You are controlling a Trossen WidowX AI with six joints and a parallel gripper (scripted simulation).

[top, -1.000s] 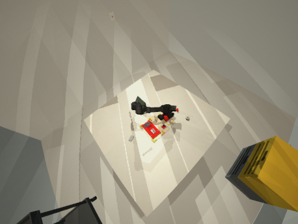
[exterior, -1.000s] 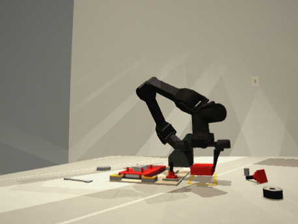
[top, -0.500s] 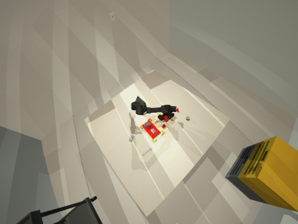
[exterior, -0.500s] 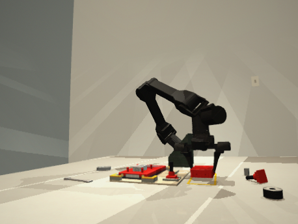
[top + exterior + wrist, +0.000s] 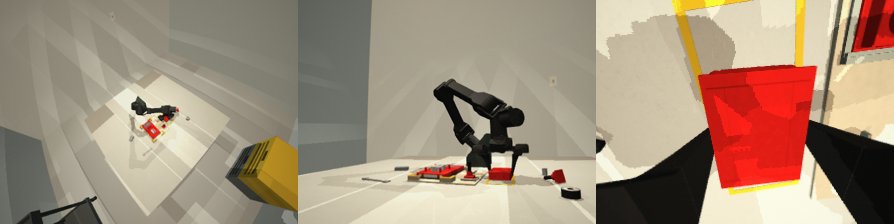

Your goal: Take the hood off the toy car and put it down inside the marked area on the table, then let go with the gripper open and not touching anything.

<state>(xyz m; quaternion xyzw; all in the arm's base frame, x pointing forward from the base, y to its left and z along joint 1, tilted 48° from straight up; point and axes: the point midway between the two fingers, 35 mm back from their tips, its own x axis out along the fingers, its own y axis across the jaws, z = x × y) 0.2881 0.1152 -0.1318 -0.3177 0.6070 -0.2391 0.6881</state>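
A pale cream table (image 5: 182, 98) fills the middle of the top view, lit brightest at its centre and crossed by thin white lines; around it lie grey-beige floor panels and plain walls, with a small wall plate (image 5: 553, 81) at the upper right of the exterior view and a yellow box (image 5: 270, 170) at the lower right of the top view. A black arm (image 5: 480, 101) bends over the table centre; its gripper (image 5: 501, 167) points down, fingers pinching the red hood (image 5: 500, 173) by its two sides. In the wrist view the hood (image 5: 758, 127) sits mid-frame between the dark fingers, overlapping the near end of the yellow-outlined marked area (image 5: 688, 45); whether it rests on the table cannot be told. Left of it in the exterior view stands the toy car (image 5: 441, 170) — red on a tan board; a grey wrench (image 5: 376, 180) and a small grey block (image 5: 401, 168) lie further left; a black ring (image 5: 570, 193) and a red-headed tool (image 5: 556, 176) lie at the lower right.
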